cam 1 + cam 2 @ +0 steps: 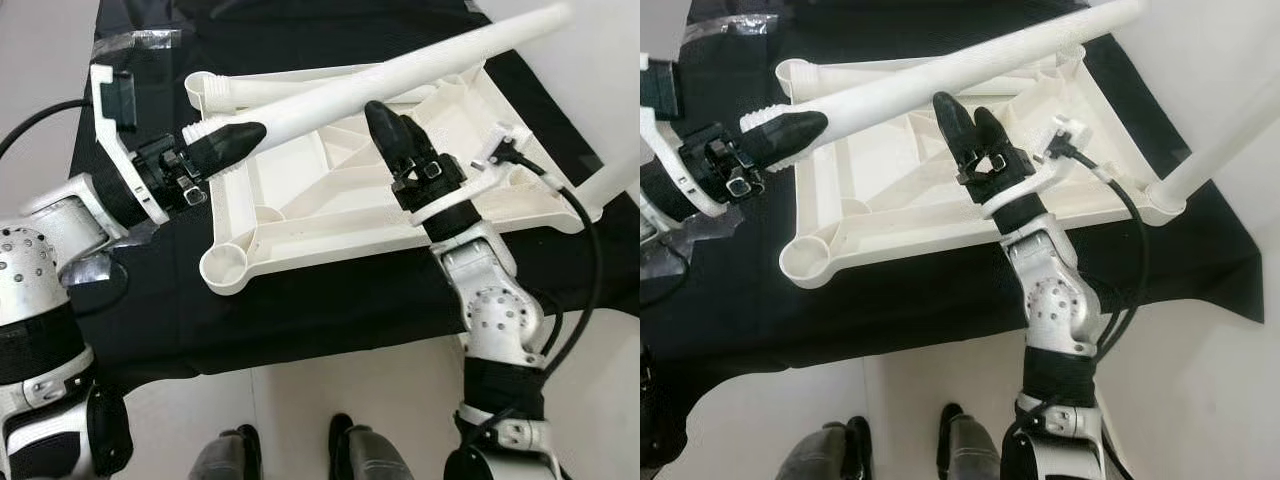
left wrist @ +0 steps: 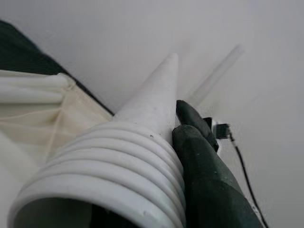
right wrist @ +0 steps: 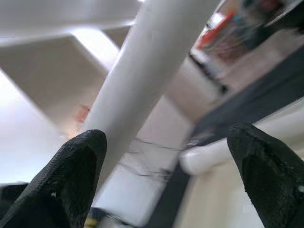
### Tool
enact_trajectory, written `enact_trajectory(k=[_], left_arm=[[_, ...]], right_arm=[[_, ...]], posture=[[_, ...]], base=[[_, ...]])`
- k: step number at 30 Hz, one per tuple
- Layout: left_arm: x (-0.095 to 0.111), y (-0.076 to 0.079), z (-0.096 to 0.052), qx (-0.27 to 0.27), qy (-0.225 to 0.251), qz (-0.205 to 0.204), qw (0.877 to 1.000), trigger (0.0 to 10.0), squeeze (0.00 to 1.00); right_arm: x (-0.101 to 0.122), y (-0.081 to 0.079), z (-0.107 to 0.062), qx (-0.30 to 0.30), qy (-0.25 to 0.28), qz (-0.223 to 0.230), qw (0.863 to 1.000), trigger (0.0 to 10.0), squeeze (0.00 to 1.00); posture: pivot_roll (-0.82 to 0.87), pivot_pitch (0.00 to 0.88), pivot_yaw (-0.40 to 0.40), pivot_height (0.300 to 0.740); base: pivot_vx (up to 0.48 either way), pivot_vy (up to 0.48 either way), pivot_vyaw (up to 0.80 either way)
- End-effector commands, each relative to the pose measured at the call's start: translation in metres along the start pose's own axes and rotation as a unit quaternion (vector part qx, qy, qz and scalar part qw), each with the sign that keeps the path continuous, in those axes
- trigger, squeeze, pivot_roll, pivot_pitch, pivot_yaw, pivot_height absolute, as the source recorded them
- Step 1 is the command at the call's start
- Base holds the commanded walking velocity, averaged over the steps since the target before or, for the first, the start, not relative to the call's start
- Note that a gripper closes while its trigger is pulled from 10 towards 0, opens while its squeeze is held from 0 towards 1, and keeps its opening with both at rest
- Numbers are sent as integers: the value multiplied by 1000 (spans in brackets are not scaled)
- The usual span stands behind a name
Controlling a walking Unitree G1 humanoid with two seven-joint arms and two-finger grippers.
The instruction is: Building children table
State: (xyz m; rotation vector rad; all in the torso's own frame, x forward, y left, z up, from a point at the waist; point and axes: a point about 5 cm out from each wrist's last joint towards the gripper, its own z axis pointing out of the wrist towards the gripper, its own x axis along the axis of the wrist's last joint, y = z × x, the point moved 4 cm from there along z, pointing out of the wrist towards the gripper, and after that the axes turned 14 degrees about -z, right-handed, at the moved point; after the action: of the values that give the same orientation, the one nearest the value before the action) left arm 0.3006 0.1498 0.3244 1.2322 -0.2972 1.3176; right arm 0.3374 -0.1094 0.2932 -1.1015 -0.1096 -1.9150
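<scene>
Over one upturned tabletop [image 1: 330,205], left end effector [image 1: 240,142] pinches one leg [image 1: 400,75]; right end effector [image 1: 965,125] spread.

Two head eyes looking steeply down, two wrist cameras set close along the fingers.

Both head views share the upturned white plastic tabletop [image 1: 400,180] on black cloth [image 1: 300,310]. Each wrist camera sits very near the long white tapered plastic leg [image 2: 152,104] above that tabletop, the left facing along it, the right across it.
</scene>
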Motion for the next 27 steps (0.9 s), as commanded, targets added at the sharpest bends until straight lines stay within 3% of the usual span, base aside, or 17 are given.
enact_trajectory(k=[1, 5, 12, 27], left_arm=[[1, 10, -4, -28, 10, 4, 1000, 0, 0], [-1, 11, -6, -31, 12, -3, 999, 0, 0], [-19, 8, -4, -31, 2, -25, 999, 0, 0], [-42, 25, 9, -90, -25, -60, 994, 0, 0]], right_arm=[[9, -8, -3, 31, 18, 29, 999, 10000, 0], [8, -12, -3, 53, 7, 16, 998, 10000, 0], [12, -39, 0, 140, -2, 25, 990, 10000, 0], [-3, -62, 14, 181, -32, 35, 982, 10000, 0]], posture=[[-9, 236, -62, 740], [-7, 239, -66, 740], [-10, 240, -69, 740], [-2, 240, -72, 740]], base=[[0, 0, 0], [0, 0, 0], [0, 0, 0], [0, 0, 0]])
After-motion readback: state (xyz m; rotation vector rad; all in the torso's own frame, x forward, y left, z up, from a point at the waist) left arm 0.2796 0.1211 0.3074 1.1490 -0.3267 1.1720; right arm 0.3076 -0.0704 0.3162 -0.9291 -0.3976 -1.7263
